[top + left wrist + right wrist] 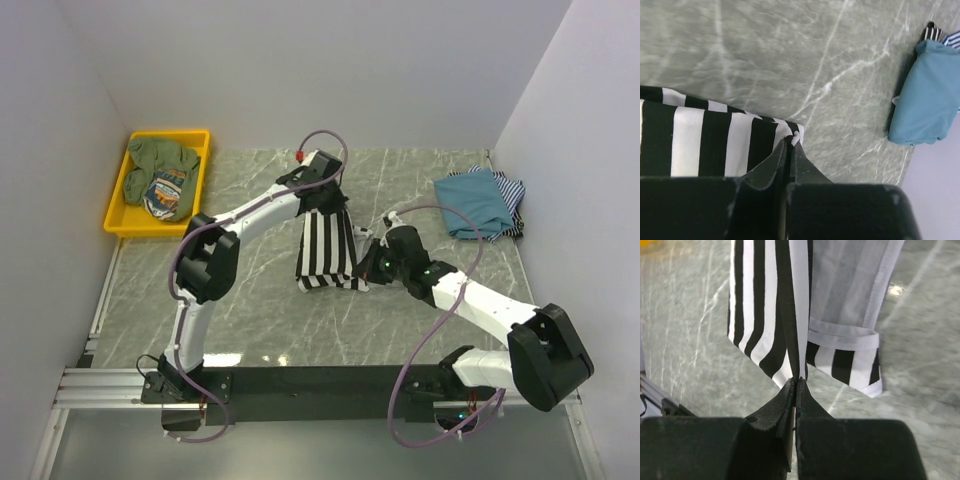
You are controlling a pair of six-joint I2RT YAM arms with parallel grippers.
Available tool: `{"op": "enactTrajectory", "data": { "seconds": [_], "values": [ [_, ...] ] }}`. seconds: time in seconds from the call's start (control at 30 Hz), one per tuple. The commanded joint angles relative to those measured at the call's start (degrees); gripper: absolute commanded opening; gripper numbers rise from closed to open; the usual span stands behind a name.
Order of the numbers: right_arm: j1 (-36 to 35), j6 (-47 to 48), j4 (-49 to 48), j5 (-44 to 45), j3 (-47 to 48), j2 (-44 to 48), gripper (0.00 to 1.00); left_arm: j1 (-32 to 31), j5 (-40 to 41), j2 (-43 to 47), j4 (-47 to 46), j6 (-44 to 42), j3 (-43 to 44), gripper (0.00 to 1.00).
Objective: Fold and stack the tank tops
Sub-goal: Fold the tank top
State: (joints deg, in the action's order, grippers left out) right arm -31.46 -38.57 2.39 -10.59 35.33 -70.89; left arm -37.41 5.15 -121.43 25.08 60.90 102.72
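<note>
The black-and-white striped tank top (326, 248) hangs lifted over the middle of the table, held by both grippers. My left gripper (325, 205) is shut on its far upper edge; in the left wrist view the cloth (710, 140) is pinched at the fingertips (790, 142). My right gripper (372, 262) is shut on its right edge; in the right wrist view the striped cloth (765, 310) runs up from the closed tips (798, 381). A folded teal-blue tank top (477, 203) lies at the far right on a thin-striped one (512, 192); the teal top also shows in the left wrist view (930, 95).
A yellow tray (122, 206) at the far left holds crumpled olive and patterned clothes (165, 175). White walls close in the table on the left, back and right. The arms' base rail (300, 385) runs along the near edge.
</note>
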Motion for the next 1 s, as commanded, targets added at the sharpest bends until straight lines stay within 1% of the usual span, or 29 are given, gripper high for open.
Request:
{"op": "enactTrajectory", "data": {
  "seconds": [0.0, 0.23, 0.53, 0.77, 0.8, 0.9, 0.97],
  "values": [
    [1.2, -1.9, 0.4, -1.0, -2.4, 2.2, 0.00, -0.6, 0.7, -2.1, -4.8, -0.3, 5.5, 0.05],
    [3.1, -5.0, 0.9, 2.7, -7.1, 4.6, 0.00, -2.8, -1.2, -6.4, -8.5, -1.1, 7.6, 0.10],
    [4.7, -10.8, 2.1, 7.9, -13.3, 10.1, 0.00, -4.8, -4.7, -10.6, -13.0, -2.2, 9.7, 0.10],
    [5.0, -13.9, 4.8, 10.4, -15.7, 15.7, 0.00, -6.9, -6.0, -12.2, -16.1, -2.3, 10.0, 0.11],
    [5.0, -14.1, 5.3, 11.9, -16.2, 16.1, 0.00, -7.1, -6.3, -12.6, -16.8, -2.5, 10.0, 0.11],
    [5.2, -15.2, 6.5, 13.5, -17.0, 17.8, 0.00, -7.9, -8.0, -13.9, -17.8, -3.3, 10.8, 0.15],
    [5.2, -16.0, 7.6, 14.4, -17.5, 19.6, 0.03, -8.5, -10.1, -14.3, -19.3, -4.5, 10.8, 0.23]
  ]
}}
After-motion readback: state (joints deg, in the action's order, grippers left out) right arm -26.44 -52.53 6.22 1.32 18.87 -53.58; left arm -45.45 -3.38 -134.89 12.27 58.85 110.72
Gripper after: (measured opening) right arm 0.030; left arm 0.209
